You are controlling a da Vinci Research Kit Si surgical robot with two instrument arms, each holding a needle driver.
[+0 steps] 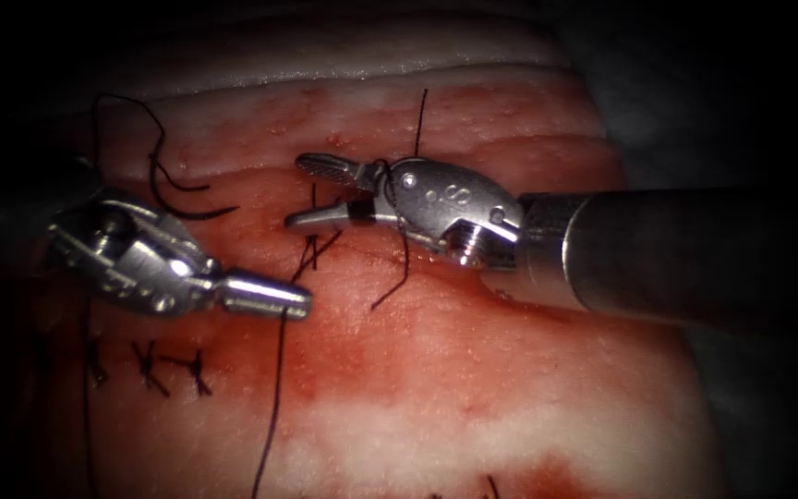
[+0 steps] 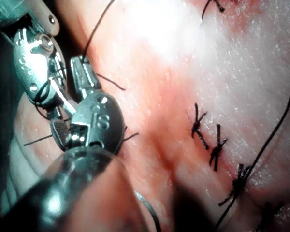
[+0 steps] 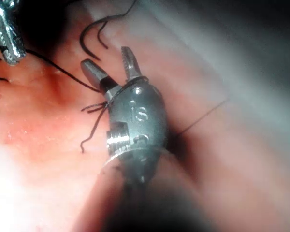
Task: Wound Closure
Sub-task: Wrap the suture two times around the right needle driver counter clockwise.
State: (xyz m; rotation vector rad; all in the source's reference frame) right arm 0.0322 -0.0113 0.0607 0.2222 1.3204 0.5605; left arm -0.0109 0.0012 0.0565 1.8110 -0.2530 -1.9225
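My right tool (image 1: pixel 311 192) comes in from the right with its jaws open over a knotted stitch (image 1: pixel 312 245). They hold nothing. Dark thread (image 1: pixel 383 171) is looped around it just behind the jaws, as the right wrist view (image 3: pixel 117 89) also shows. One strand runs across to the left tool and the other trails down. My left tool (image 1: pixel 299 300) lies lower left, shut on a long thread (image 1: pixel 274 397) that hangs toward the near edge. A dark curved piece that looks like the needle (image 1: pixel 187 214) lies flat on the tissue above the left tool. Neither tool holds it.
Three finished stitches (image 1: pixel 145 365) sit in a row on the tissue below the left tool, also seen in the left wrist view (image 2: pixel 216 150). Red fluid (image 1: pixel 390 370) stains the tissue's middle. The pale far edge of the tissue (image 1: pixel 371 69) runs along the top.
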